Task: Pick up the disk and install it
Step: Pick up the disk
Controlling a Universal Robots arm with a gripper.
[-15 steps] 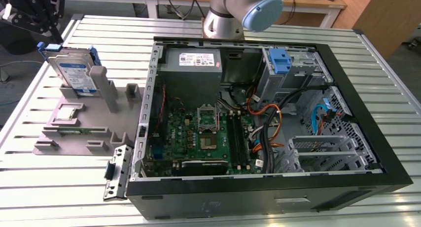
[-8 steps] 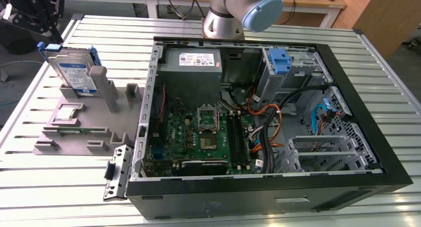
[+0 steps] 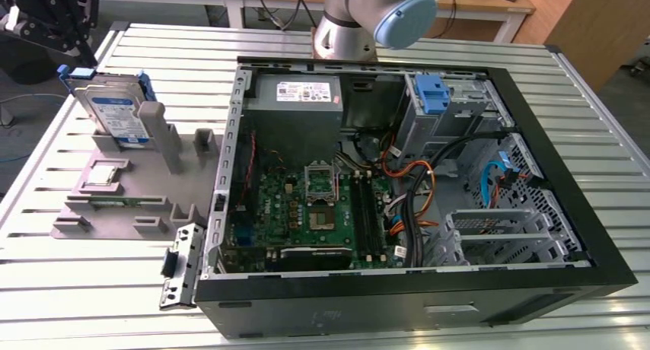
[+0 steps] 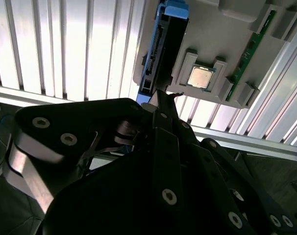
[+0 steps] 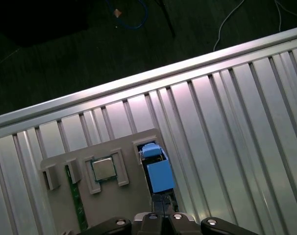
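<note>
The disk (image 3: 114, 110) stands on edge in a grey holder (image 3: 122, 194) near the worktop's (image 3: 61, 304) far corner, on the exterior view's left. The gripper (image 4: 168, 96) hangs above it (its spread cannot be told) and a good grasp probably needs it square over the thin top edge.

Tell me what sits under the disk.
A grey holder: the disk stands on edge in it, and the holder lies on the slatted table. The disk's bottom edge is sunk into the holder, so it is hidden.
</note>
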